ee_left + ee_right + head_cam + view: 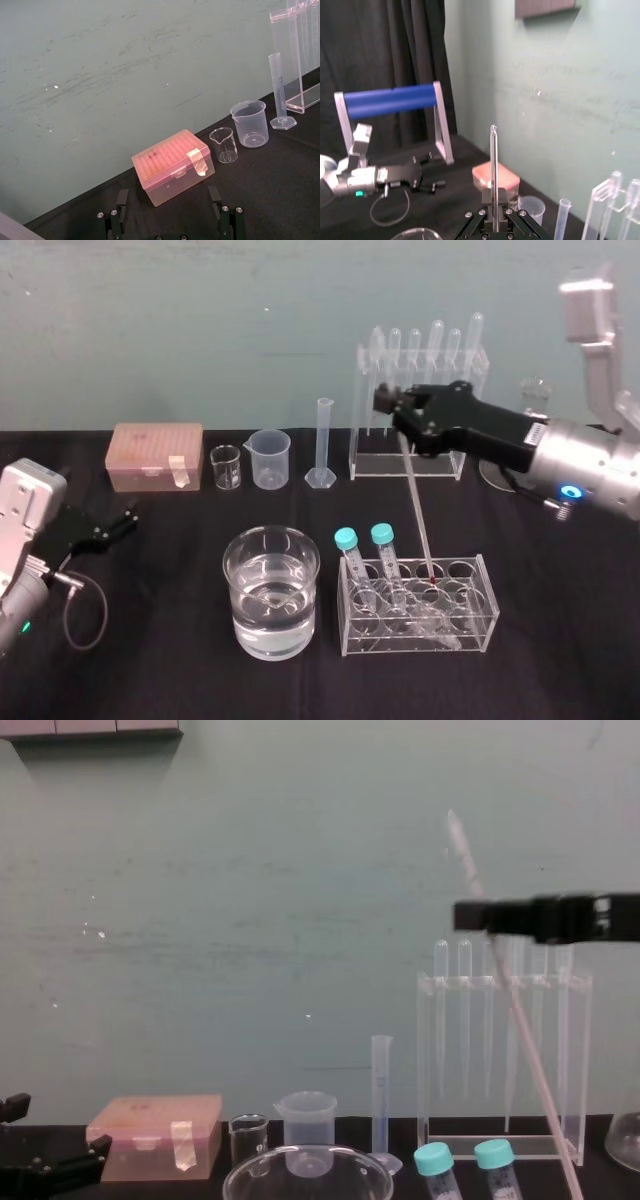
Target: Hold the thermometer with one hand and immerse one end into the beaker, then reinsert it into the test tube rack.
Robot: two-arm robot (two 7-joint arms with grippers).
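The left gripper (pixel 128 521) is held above the black table (pixel 180 650) at the far left, well away from the glassware, its fingers (pixel 122 202) spread apart around nothing. Along the back edge stand a pink lidded box (pixel 155 454), a small glass beaker (pixel 226 468), a plastic beaker (pixel 270 459) and a slim graduated cylinder (pixel 322 443). In front of them, near the middle, stands the large glass beaker (pixel 241 575), partly filled with water. Just beside it on the right is the low clear test tube rack (pixel 471 626), with two blue-capped tubes (pixel 347 541) leaning in its left holes. Behind that rack stands a tall acrylic pipette stand (pixel 448 462). The right gripper (pixel 391 401) reaches in from the right at the height of the stand's top, clamped on the upper part of the thermometer (pixel 417 502). The rod slants down from the gripper, and its red bulb meets a back-row hole of the test tube rack; how deep it sits is unclear.
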